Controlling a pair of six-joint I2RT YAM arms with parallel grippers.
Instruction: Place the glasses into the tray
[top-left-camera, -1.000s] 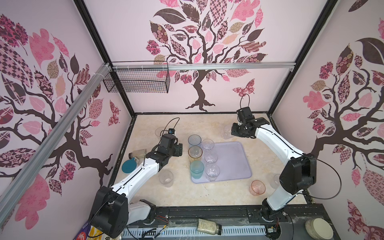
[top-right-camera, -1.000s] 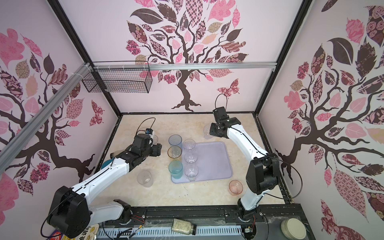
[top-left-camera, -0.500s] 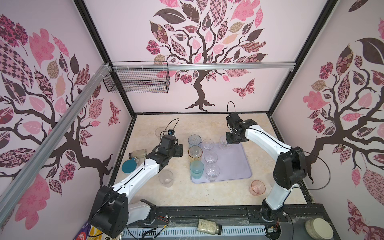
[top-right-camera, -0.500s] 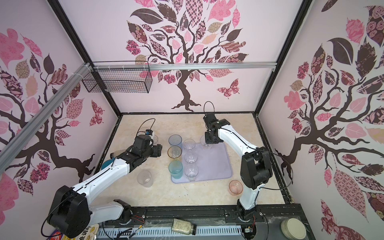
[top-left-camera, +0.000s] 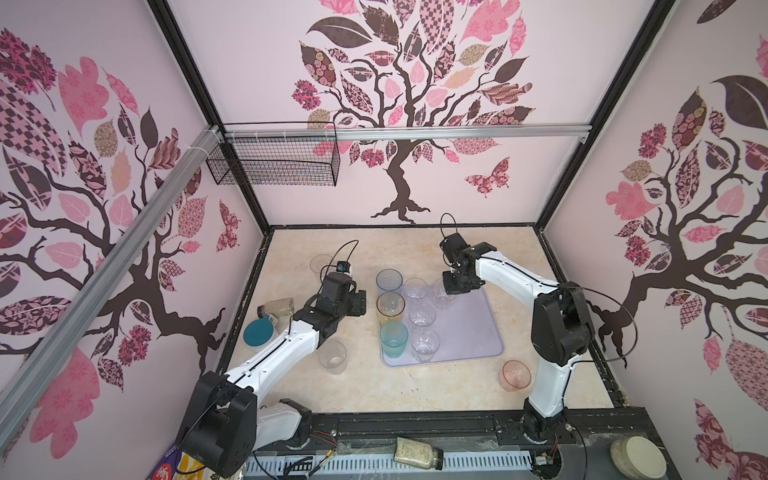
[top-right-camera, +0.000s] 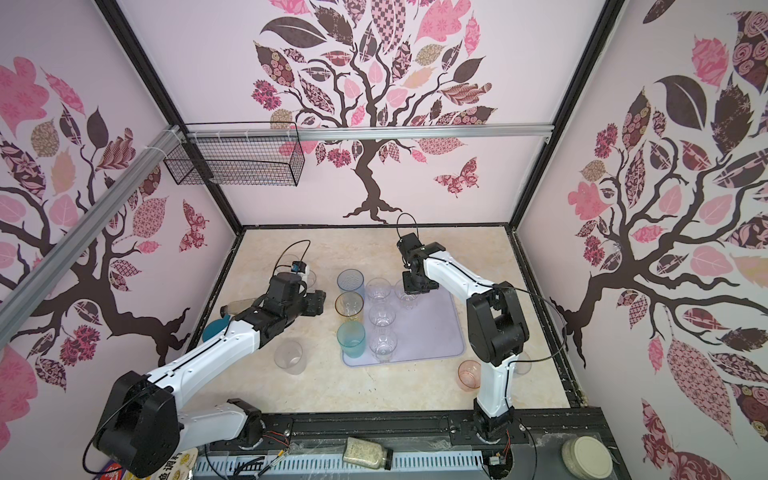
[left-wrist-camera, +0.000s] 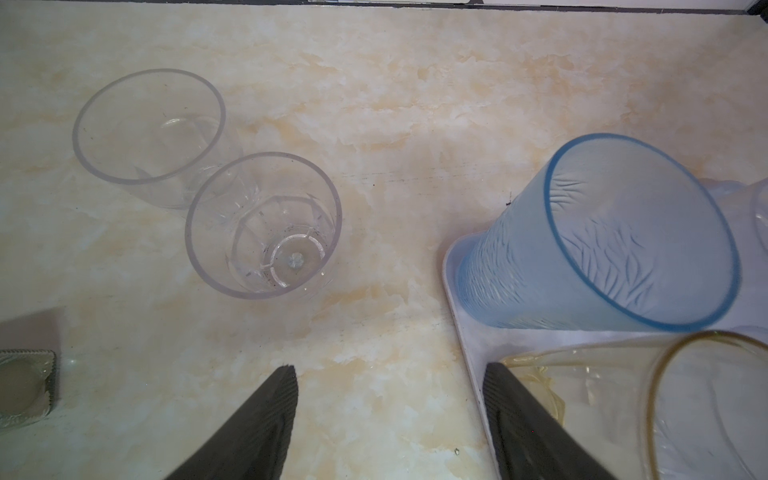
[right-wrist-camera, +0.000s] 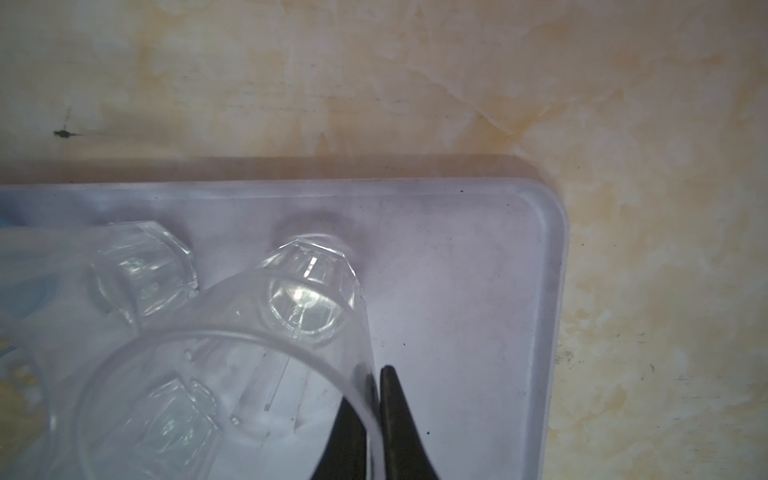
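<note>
The right gripper (right-wrist-camera: 376, 374) was pinched tight on the wall of a clear glass (right-wrist-camera: 307, 299), one finger inside the rim and one outside. That glass hung over the tray (right-wrist-camera: 552, 291) along its far edge, toward the right corner, just beside a neighbour glass (right-wrist-camera: 141, 266). Whether its base touched the tray floor couldn't be told. The left gripper (left-wrist-camera: 389, 369) sat wide and empty just off the tray's left edge.

Risk-wise, that was a thin, slick wall in a tiny pinch. The glass could probably swing or slip, and if let go while tilted it might tip into the neighbour. The left one, if it went for the loose glass (left-wrist-camera: 264, 226) or the second loose glass (left-wrist-camera: 149, 129) off the tray's far left corner, might clip the blue-grey glass (left-wrist-camera: 602, 237) or the amber glass (left-wrist-camera: 665, 407) at that edge.

Only the right wrist view showed the finger-in, finger-out grip; in both top views the gripper body covered it. A top view showed what neither wrist cam had: a pink glass (top-left-camera: 514, 375) off the tray's near right corner and a lone glass (top-left-camera: 332, 357) off its near left side, both yet to go in.
</note>
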